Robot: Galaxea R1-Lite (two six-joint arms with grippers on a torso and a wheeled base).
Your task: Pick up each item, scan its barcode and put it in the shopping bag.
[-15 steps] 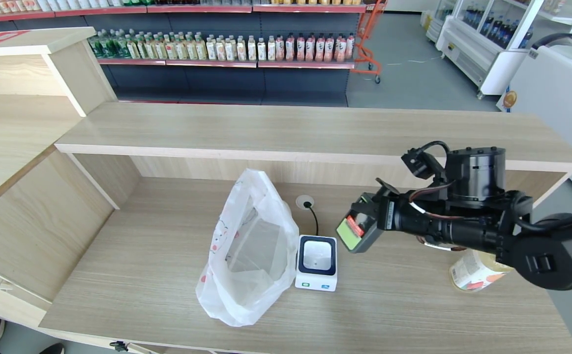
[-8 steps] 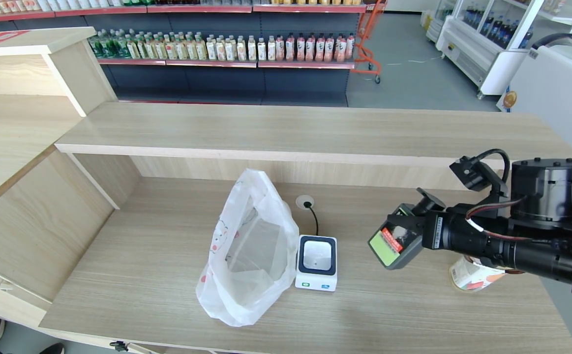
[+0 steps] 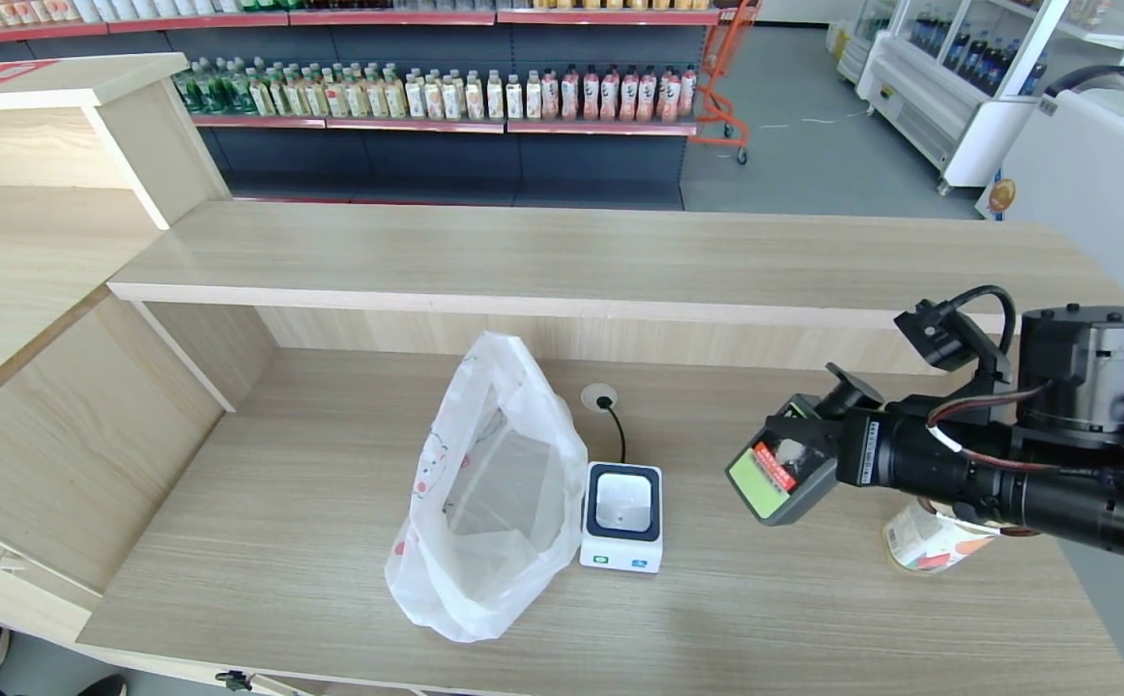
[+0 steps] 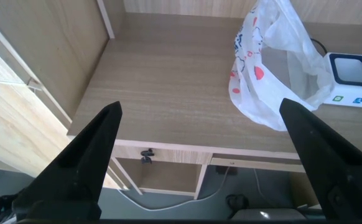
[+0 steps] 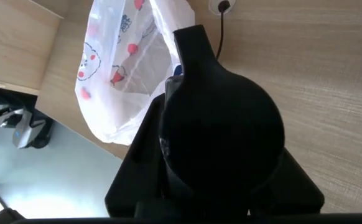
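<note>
A supermarket: red-edged shelves of bottled drinks (image 3: 407, 125) at 12 o'clock, white glass-fronted fridges (image 3: 967, 135) at 2 o'clock, white square barcode scanner (image 3: 621, 517)

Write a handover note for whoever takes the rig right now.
Left pincer: open, empty, above the counter's near edge, left of the bag.
Right pincer: shut on a boxy pack, in the air right of the scanner, not over it.
Bag: open on the counter, looks empty; scanner right beside it.
Container: on the counter under the right arm.
Done: pack picked up.
Left: scan and bag the pack, then the container.
</note>
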